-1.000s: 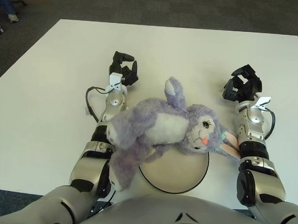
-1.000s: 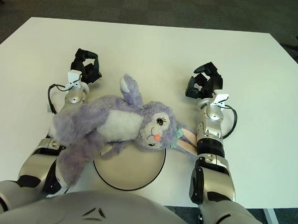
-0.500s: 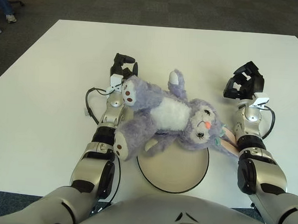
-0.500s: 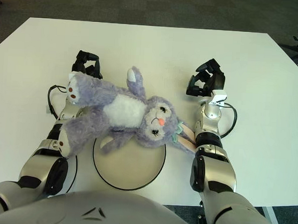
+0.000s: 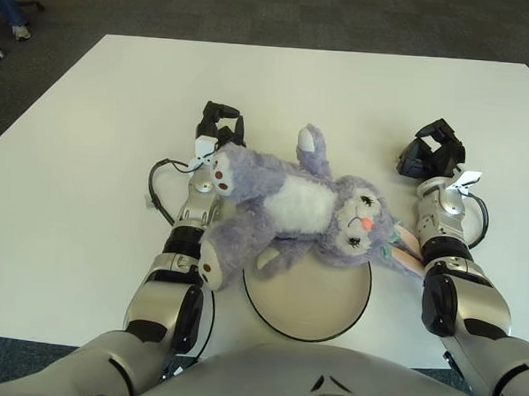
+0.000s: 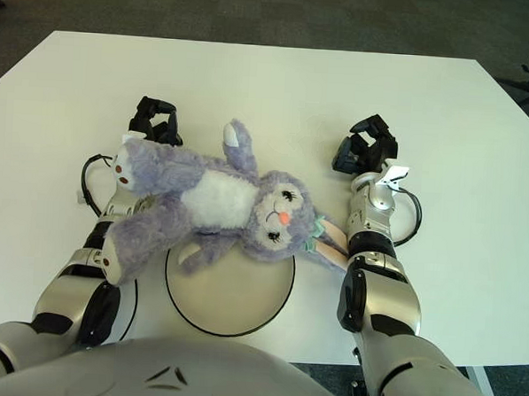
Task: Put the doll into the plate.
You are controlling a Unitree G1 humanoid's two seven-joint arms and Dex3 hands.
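Note:
The doll (image 5: 291, 208) is a purple plush rabbit with a white belly, lying face up. Its head and ears (image 5: 362, 231) rest over the far right rim of the plate. Its body stretches left, and its legs lie across my left forearm (image 5: 187, 234). The plate (image 5: 316, 307) is round and cream with a dark rim, close in front of my torso. My left hand (image 5: 219, 125) rests on the table just beyond the doll's foot, fingers relaxed and empty. My right hand (image 5: 433, 156) rests on the table to the right of the doll, empty and clear of it.
The white table (image 5: 89, 153) extends far ahead and to both sides, with dark carpet beyond its edges. A black cable (image 5: 157, 185) loops beside my left wrist, and another (image 5: 481, 218) beside my right wrist.
The doll has turned onto its back and swung its legs up toward my left hand, then settled slightly lower. My right hand has stayed down on the table.

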